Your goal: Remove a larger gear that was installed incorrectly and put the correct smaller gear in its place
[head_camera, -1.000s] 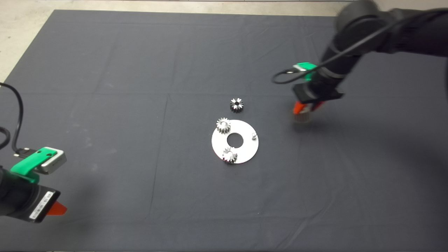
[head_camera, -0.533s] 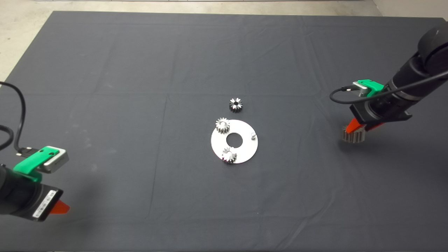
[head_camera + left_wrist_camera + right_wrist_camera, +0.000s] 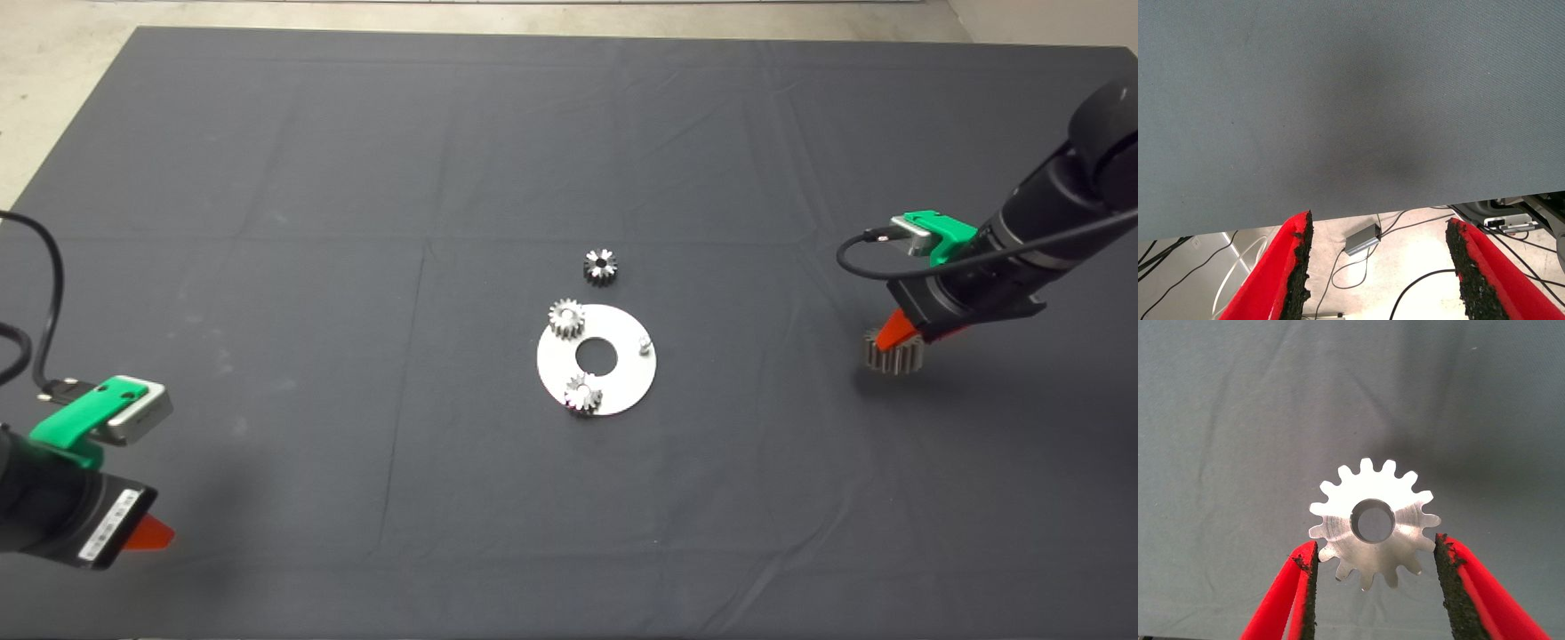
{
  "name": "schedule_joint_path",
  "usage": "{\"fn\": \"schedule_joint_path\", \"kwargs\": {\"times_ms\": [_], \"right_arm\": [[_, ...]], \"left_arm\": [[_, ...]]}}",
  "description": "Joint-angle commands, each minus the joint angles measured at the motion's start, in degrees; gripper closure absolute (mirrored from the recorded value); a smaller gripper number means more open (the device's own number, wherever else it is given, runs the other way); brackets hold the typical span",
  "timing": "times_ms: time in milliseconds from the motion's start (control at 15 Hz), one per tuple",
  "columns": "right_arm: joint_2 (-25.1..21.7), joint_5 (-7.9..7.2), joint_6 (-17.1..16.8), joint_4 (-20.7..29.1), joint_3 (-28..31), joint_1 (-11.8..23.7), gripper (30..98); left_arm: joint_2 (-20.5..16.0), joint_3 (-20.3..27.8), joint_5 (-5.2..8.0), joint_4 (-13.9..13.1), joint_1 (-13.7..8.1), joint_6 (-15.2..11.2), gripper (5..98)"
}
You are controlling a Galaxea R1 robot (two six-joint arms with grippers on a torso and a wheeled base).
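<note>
The left gripper point(image 3: 147, 532) waits at the mat's point(image 3: 267, 267) lower left corner, its red fingers point(image 3: 1281, 277) spread wide and holding nothing; the left wrist view shows only mat cloth and, past its edge, floor with cables.

Near the middle, a silver disc point(image 3: 622, 378) with a centre hole lies flat. Two bright small gears sit on it, one point(image 3: 566, 317) at its upper left rim and one point(image 3: 583, 392) at its lower edge, and a bare peg point(image 3: 645, 343) stands at its right side. The smaller gear point(image 3: 600, 267) lies flat on the mat just above the disc, apart from it, its hole facing up.

Far to the right, well apart from the disc, the right gripper point(image 3: 898, 336) holds the larger gear point(image 3: 1373, 521). Its pads point(image 3: 1310, 587) are parted, flanking the gear's toothed rim. The gear is held tilted above the mat, its toothed side toward the head camera.
</note>
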Motion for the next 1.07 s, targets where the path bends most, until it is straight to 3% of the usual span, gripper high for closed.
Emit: {"fn": "schedule_joint_path", "kwargs": {"times_ms": [0,267,467,667,800,933,1000], "right_arm": [[0.65,-5.96,0.49,1.24,1.13,1.33,86.3],[0.65,-5.87,0.66,1.24,1.57,1.24,83.6],[1.05,-5.96,0.75,1.33,1.41,1.40,75.1],[4.52,-5.78,0.84,1.59,0.60,1.42,74.4],[9.55,-5.96,1.28,1.59,-3.75,2.07,74.4],[15.63,-6.04,0.80,2.73,-12.80,5.90,74.4],[18.44,-5.96,-0.06,5.82,-18.06,7.74,74.4]], "left_arm": [[-0.31,0.45,3.73,0.43,-0.03,-0.30,54.3],[-0.40,0.51,3.73,0.43,-0.06,-0.38,54.3],[-0.40,0.29,3.73,0.43,-0.03,-0.38,54.3],[-0.40,0.45,3.73,0.43,-0.03,-0.38,54.3],[-0.55,0.52,3.73,0.43,-0.03,-0.38,54.3],[-0.69,0.40,3.73,0.43,-0.03,-0.38,54.3],[-0.66,0.10,3.73,0.43,-0.03,-0.38,54.3]]}}
